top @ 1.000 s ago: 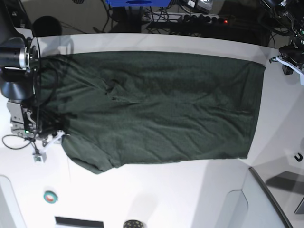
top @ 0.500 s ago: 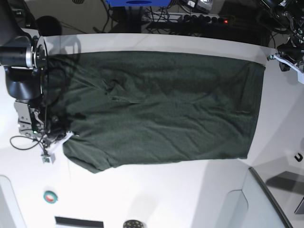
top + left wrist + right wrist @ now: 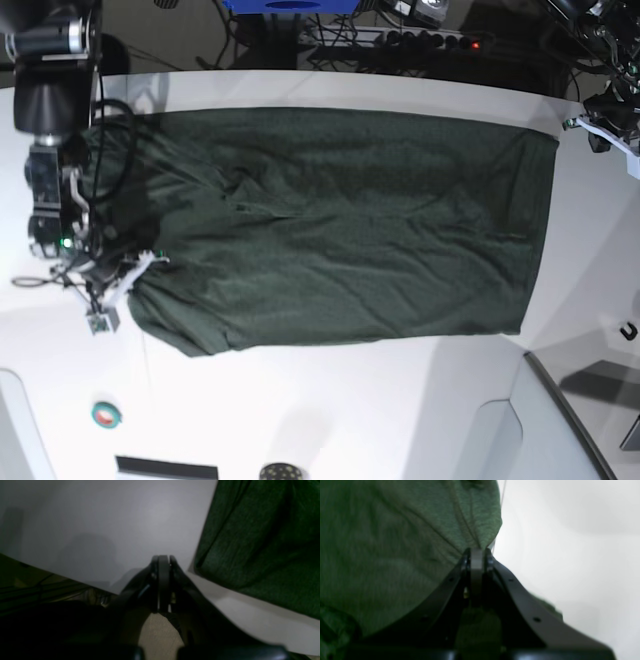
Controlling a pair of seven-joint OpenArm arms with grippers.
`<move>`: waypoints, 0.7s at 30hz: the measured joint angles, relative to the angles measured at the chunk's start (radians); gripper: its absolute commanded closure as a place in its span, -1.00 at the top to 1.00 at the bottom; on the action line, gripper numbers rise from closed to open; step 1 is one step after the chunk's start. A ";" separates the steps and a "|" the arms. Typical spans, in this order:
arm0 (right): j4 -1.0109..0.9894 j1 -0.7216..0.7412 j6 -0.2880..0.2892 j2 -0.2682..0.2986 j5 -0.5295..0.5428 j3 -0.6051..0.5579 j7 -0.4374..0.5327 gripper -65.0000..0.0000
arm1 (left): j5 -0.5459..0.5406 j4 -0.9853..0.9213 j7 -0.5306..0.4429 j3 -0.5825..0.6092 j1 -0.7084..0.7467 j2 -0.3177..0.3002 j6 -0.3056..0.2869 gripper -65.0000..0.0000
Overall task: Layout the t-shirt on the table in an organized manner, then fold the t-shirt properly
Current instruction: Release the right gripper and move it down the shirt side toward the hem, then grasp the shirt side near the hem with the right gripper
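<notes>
Your t-shirt (image 3: 330, 225) lies spread flat across the white desk (image 3: 330, 410), a sleeve bunched at one end. Right gripper (image 3: 477, 551): jaws pinched together on that sleeve's edge. Left gripper (image 3: 162, 558): jaws closed, empty, over bare desk just beside the hem.

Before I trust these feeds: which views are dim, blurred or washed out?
Left wrist: dim and murky, t-shirt dark green, shut left hand a silhouette. Right wrist: soft-focused, table washed out beside the right hand. Base: sharp, evenly lit, background dark.
</notes>
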 measured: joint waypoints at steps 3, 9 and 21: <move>0.083 -0.056 0.000 -0.010 -0.001 0.000 -0.047 -0.99 | 0.000 0.000 0.000 0.000 0.000 0.000 0.000 -1.00; 0.253 -0.193 0.000 -0.013 0.005 -0.097 -0.055 -0.98 | -0.001 0.000 0.000 0.001 0.000 0.000 0.000 -1.00; 0.382 -0.317 0.000 -0.011 -0.003 -0.213 -0.175 -0.16 | 0.000 0.000 0.000 0.001 0.005 0.000 0.000 -1.00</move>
